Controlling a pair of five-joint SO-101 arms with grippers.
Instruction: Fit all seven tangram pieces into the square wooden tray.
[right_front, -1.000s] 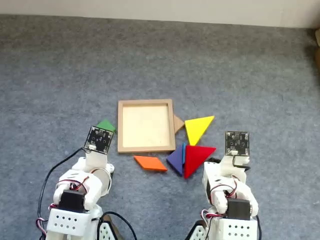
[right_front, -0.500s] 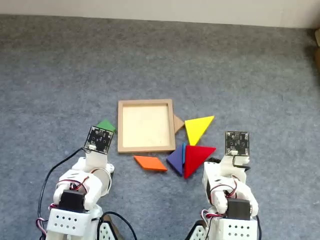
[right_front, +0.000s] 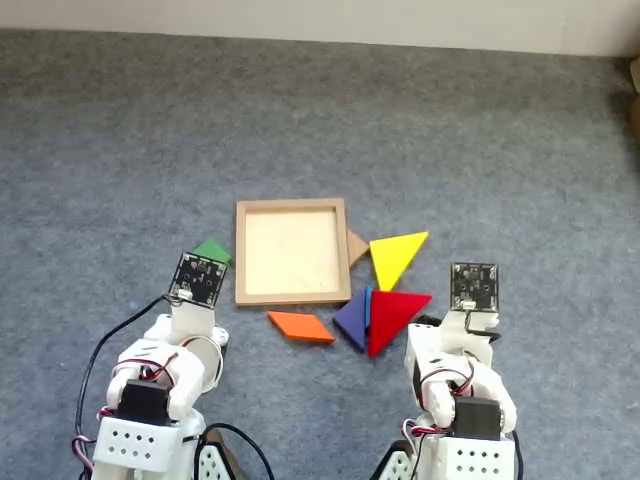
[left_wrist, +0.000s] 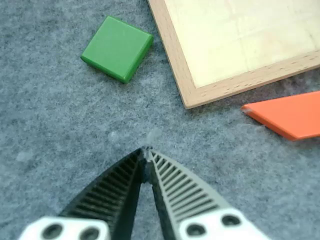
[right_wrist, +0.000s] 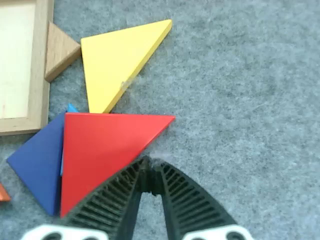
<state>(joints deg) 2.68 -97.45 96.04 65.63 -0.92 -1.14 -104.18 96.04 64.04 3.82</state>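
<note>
Seven pieces lie outside the square wooden tray (right_front: 290, 297), none yet inside it, so we judge the task not yet begun. The tray sits on the grey felt-like mat (right_front: 500, 150) between the two arms and a little ahead of them, where either can reach it. Its raised pale wood rim frames a smooth, lighter floor. The green square (left_wrist: 117, 48) lies just beside the tray's rim on the left arm's side, apart from it, a thick glossy block with crisp edges. The orange parallelogram (left_wrist: 290, 115) lies near the tray's nearest edge. On the right arm's side the pieces crowd together. A small bare-wood triangle (right_wrist: 59, 50) touches the tray's rim, and the large yellow triangle (right_wrist: 117, 60) lies beside it. The large red triangle (right_wrist: 105, 145) lies against or partly over the dark blue triangle (right_wrist: 37, 160). A sliver of a light blue piece (right_wrist: 71, 108) peeks out between them, its shape hidden. All are flat wood, likely to slide on the fuzzy mat unless pinched by their edges. The left gripper (left_wrist: 146, 152) hangs low over bare mat, its ribbed fingers pressed together on nothing. The right gripper (right_wrist: 150, 162) hangs by the red triangle's edge, likewise closed and empty. We judge both arms to be parked in readiness.
</note>
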